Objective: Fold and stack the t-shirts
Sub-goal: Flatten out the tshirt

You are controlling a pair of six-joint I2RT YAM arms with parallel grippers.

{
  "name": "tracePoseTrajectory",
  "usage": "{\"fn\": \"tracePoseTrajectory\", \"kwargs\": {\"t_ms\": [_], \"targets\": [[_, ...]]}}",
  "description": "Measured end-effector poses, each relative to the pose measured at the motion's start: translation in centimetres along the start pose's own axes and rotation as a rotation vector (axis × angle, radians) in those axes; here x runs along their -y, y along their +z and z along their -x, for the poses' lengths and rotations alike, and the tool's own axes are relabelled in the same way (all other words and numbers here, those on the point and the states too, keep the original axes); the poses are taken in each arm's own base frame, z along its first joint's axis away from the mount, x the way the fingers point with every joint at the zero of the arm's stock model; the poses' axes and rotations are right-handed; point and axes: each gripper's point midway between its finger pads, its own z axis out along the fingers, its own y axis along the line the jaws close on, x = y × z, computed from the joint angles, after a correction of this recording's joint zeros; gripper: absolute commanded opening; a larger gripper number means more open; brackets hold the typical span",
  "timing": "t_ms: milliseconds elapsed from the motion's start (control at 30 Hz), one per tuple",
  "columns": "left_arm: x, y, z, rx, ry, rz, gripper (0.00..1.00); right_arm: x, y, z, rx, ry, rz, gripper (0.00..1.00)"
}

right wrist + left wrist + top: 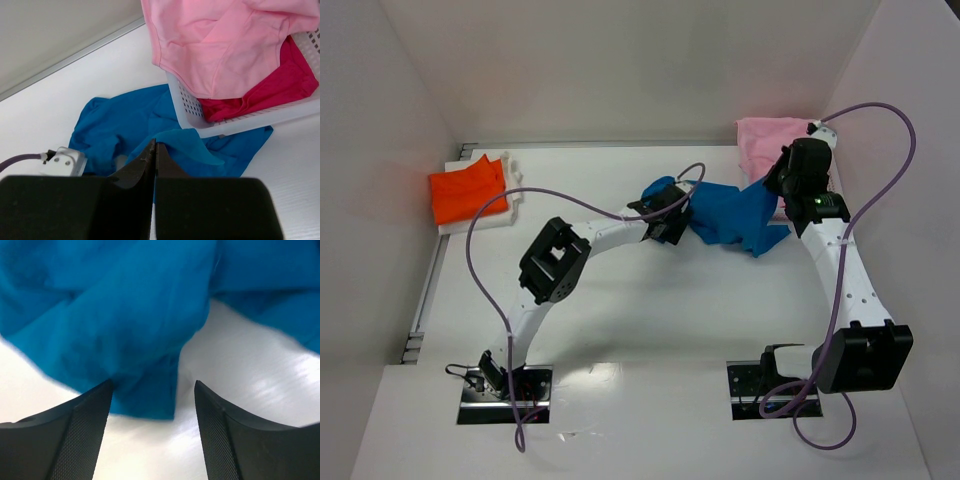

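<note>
The bright blue t-shirt (735,215) lies crumpled on the table mid-back, partly under the white basket (225,125). My left gripper (670,215) is open at its left edge; in the left wrist view the blue cloth (125,315) hangs just beyond the open gripper (152,390) and touches the left finger (90,415). My right gripper (778,195) is shut on a raised fold of the blue t-shirt (115,125), pinched at the tips (155,145). The pale pink t-shirt (765,140) drapes over the basket. The orange t-shirt (465,190) lies at the back left.
A red garment (280,85) lies in the basket under the pink t-shirt (215,45). The orange t-shirt rests on a folded white cloth. White walls close the back and both sides. Purple cables loop over both arms.
</note>
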Motion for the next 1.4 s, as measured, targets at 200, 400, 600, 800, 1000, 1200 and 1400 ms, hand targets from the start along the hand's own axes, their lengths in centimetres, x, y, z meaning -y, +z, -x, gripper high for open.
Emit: {"fn": "tracePoseTrajectory", "kwargs": {"t_ms": [200,400,600,800,1000,1200,1400], "targets": [[0.8,1.1,0.5,0.010,-0.004,-0.019,0.71,0.3,0.0,0.1,0.001,0.003,-0.004,0.00],[1.0,1.4,0.6,0.003,-0.022,-0.026,0.31,0.2,0.1,0.1,0.001,0.003,-0.003,0.00],[0.3,1.6,0.5,-0.013,-0.088,-0.033,0.00,0.2,0.1,0.1,0.000,0.003,-0.003,0.00],[-1.8,1.5,0.5,-0.020,-0.160,-0.005,0.00,0.2,0.1,0.1,-0.001,0.003,0.000,0.00],[-10.2,-4.6,3.7,0.015,-0.277,0.076,0.00,-0.7,-0.4,1.5,0.017,0.008,0.027,0.00],[-23.1,-25.4,18.1,0.499,-0.400,0.210,0.00,-5.3,-4.1,11.7,0.204,0.045,0.144,0.00],[-26.7,-58.7,23.2,1.160,-0.430,0.345,0.00,-9.5,-11.2,20.0,0.402,0.112,0.325,0.00]]}}
